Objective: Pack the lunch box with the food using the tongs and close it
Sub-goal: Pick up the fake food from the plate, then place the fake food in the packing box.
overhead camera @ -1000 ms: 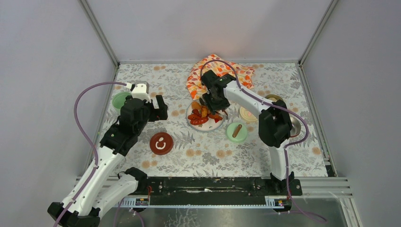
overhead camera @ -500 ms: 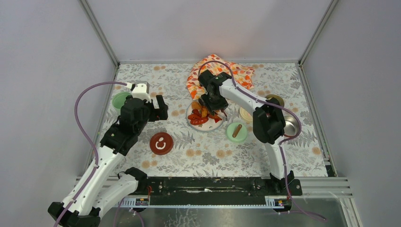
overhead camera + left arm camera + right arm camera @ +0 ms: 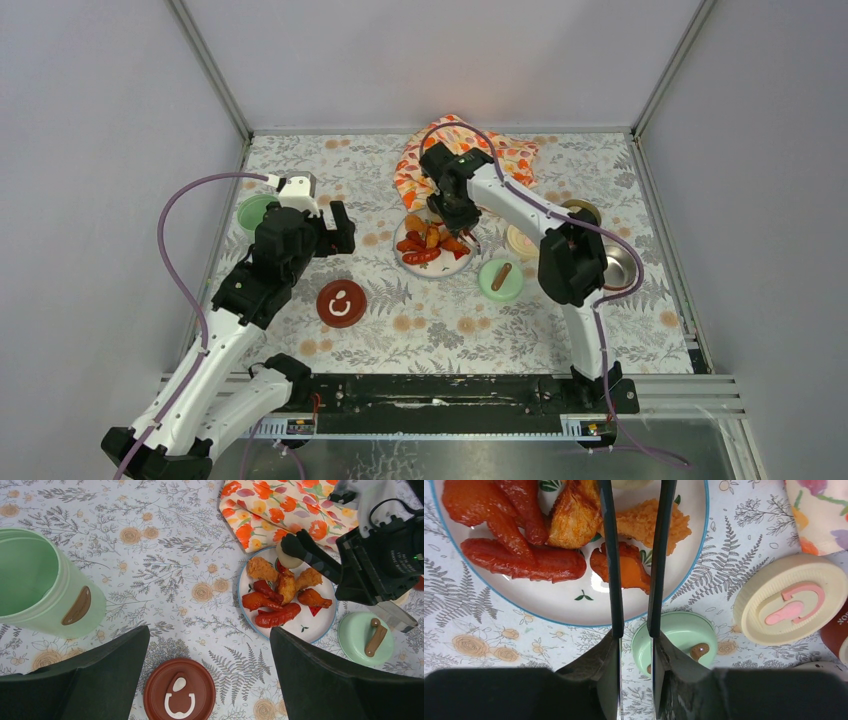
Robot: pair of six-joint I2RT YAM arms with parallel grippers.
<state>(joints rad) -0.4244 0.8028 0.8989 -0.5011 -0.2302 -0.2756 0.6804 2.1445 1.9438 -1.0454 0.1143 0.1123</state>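
Here the right hand (image 3: 634, 647) holds the tongs (image 3: 611, 555) over the food (image 3: 574, 515).

Plain grey walls (image 3: 430, 60) are enclosing a table (image 3: 700, 395) wearing a floral-print cover (image 3: 450, 330) (thin metal posts (image 3: 214, 75) are lining the corners).

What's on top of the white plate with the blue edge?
Orange-red fried chunks lie on the plate, plus a pale ball at its far edge. The tongs reach over the food, hiding part of the ball and of one chunk beneath them.
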